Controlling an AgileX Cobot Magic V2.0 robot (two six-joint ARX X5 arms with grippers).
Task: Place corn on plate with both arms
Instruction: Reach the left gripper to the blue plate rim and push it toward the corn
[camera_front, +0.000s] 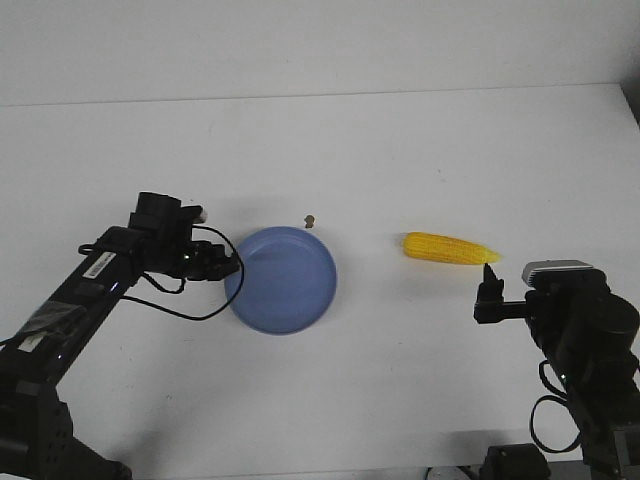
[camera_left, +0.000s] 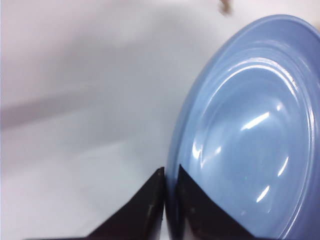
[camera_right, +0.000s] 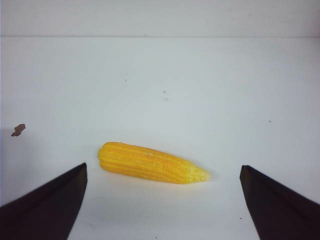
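Observation:
The yellow corn (camera_front: 449, 248) lies on the white table right of centre, its tip pointing right; it also shows in the right wrist view (camera_right: 150, 164). The periwinkle-blue plate (camera_front: 283, 279) sits mid-table. My left gripper (camera_front: 232, 266) is shut on the plate's left rim; in the left wrist view the two black fingers (camera_left: 150, 210) pinch the rim (camera_left: 172, 175). My right gripper (camera_front: 489, 290) is open and empty, just in front of the corn's tip; in the right wrist view (camera_right: 162, 172) its jaws stand wide apart with the corn just beyond and between them.
A tiny brown speck (camera_front: 310, 219) lies on the table just behind the plate, also in the right wrist view (camera_right: 18, 130). The table's far edge (camera_front: 320, 95) runs across the back. Black cables hang from both arms.

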